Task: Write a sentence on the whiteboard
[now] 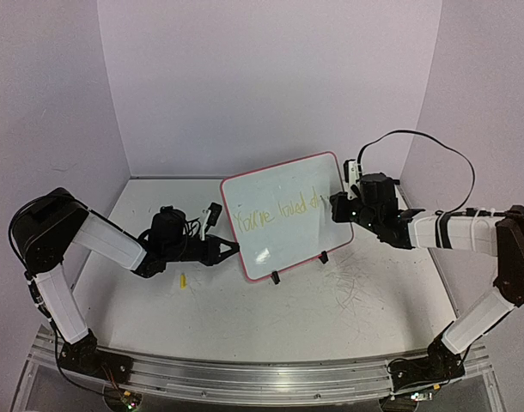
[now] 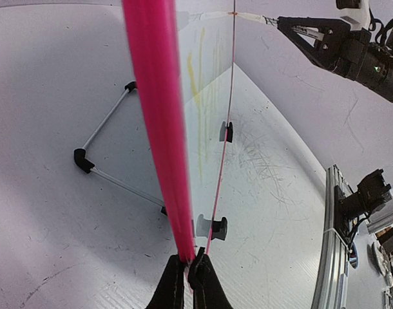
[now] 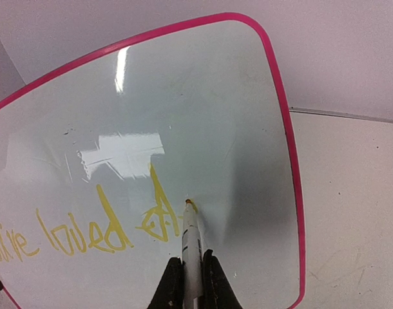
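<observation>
The whiteboard (image 1: 289,196) stands tilted on its wire stand (image 2: 82,159) at mid-table, pink-rimmed and glossy. Across it runs the sentence (image 1: 275,214) in pale yellow; the right wrist view reads "loved" and a "d" with a rough stroke after it (image 3: 106,226). My left gripper (image 1: 233,250) is shut on the board's lower left rim (image 2: 159,129), the fingertips (image 2: 187,261) pinching the pink edge. My right gripper (image 1: 338,207) is shut on a white marker (image 3: 191,241), whose yellow tip touches the board just right of the last letter.
A small yellow cap (image 1: 183,280) lies on the table in front of the left arm. Grey scribble marks (image 1: 355,279) cover the tabletop right of the board. Lilac walls close in the back and sides; a metal rail (image 1: 271,378) runs along the near edge.
</observation>
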Robot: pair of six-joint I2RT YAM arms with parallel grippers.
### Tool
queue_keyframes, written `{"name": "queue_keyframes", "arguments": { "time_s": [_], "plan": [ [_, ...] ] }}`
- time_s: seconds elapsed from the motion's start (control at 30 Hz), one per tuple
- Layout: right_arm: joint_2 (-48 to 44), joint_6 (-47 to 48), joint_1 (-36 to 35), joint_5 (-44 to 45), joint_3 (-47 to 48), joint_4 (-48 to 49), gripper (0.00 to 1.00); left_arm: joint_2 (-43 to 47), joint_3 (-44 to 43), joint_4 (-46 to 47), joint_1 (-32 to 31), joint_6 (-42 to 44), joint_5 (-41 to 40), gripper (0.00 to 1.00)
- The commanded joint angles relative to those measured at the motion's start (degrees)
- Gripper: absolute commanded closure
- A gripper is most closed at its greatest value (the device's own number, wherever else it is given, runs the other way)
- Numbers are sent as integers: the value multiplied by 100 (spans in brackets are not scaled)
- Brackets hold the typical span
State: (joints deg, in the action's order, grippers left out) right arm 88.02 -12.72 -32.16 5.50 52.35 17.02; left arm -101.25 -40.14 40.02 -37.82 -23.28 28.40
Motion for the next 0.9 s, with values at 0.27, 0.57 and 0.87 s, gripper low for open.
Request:
{"name": "queue_keyframes", "arguments": {
  "time_s": [0.27, 0.57, 0.87],
  "plan": [
    [-118, -92, -27, -246, -230, -30, 100, 71, 9, -522, 20, 171, -128, 100],
    [-182, -99, -27, -190, -355, -157, 100, 72, 30, -532, 19, 178, -125, 100],
    [-231, -116, -27, 41, -304, -252, 100, 93, 68, -532, 15, 180, -138, 100]
  ]
}}
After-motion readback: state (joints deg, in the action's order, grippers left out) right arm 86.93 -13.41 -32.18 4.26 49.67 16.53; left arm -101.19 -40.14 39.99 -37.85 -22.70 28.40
